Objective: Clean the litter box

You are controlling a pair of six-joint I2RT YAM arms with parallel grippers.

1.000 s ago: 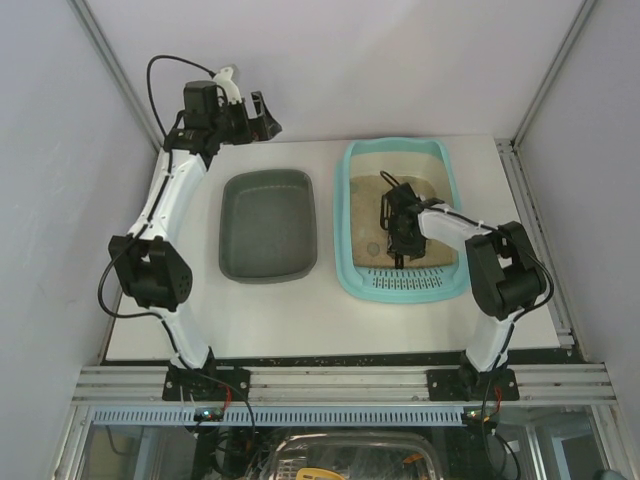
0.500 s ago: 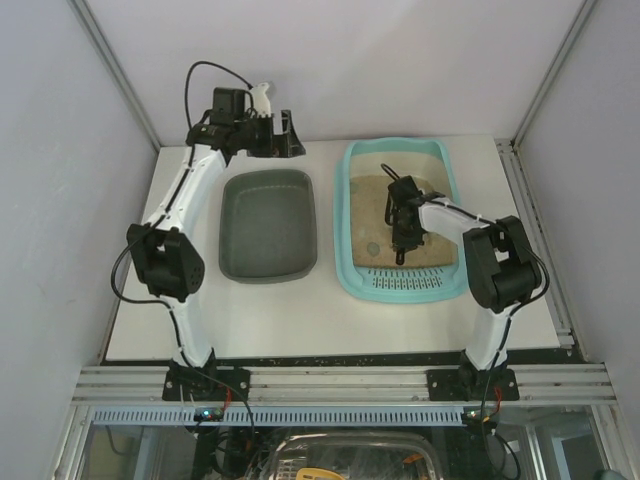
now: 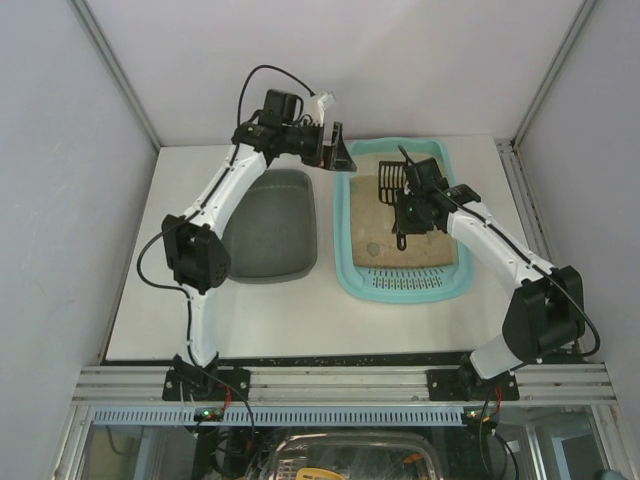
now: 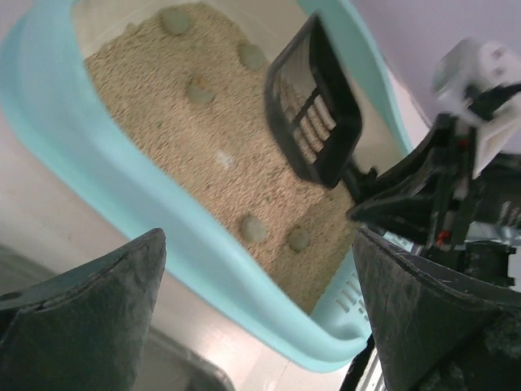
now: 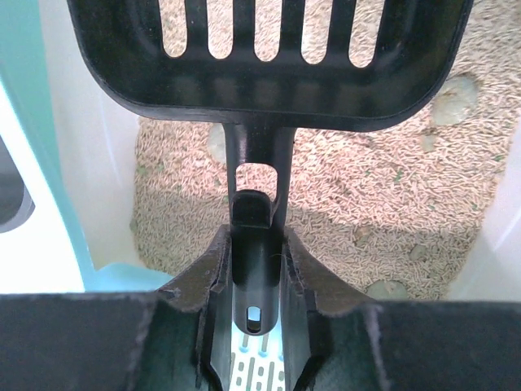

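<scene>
The light-turquoise litter box stands right of centre, holding beige litter with grey-green clumps. My right gripper hovers over the litter, shut on the handle of a black slotted scoop whose head points to the far end. In the right wrist view the fingers clamp the handle, and the scoop hangs above the litter and a clump. My left gripper is open at the box's far left corner. Its wrist view shows the rim, clumps and the scoop.
A dark grey tray sits left of the litter box, under my left arm. The box's slotted end section faces the near side. Walls close in the table at the back and on both sides.
My left arm has swung right from the back left corner to the litter box's far left corner. My right gripper has shut on the scoop handle and lifted it up.
</scene>
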